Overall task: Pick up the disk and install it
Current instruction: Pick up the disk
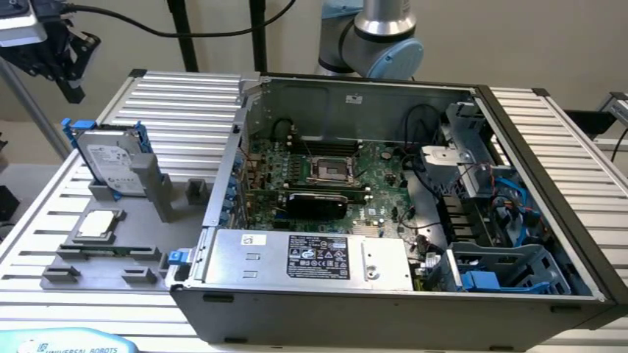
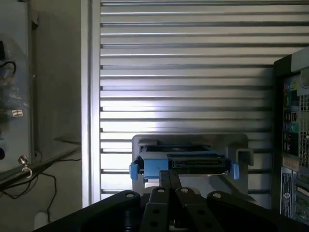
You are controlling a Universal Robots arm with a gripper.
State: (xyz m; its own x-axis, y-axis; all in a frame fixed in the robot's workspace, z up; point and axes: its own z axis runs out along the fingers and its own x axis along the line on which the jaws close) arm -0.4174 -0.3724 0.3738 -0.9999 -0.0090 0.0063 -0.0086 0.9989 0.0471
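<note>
Blue-railed silver disk [image 1: 110, 157] on edge in grey stand [image 1: 149, 182]

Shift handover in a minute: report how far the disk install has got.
Done: nothing yet. The disk stands on edge in its grey holder on the slatted table, outside the computer case. In hand: nothing; the claw is shut, empty, clear of the disk. Left: lifting the disk and fitting it in the case.

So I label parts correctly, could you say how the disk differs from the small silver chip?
The disk stands on edge in a grey holder; the chip lies flat. The disk is larger, rectangular and blue-framed; the chip is square and unframed. Both are silver.
</note>
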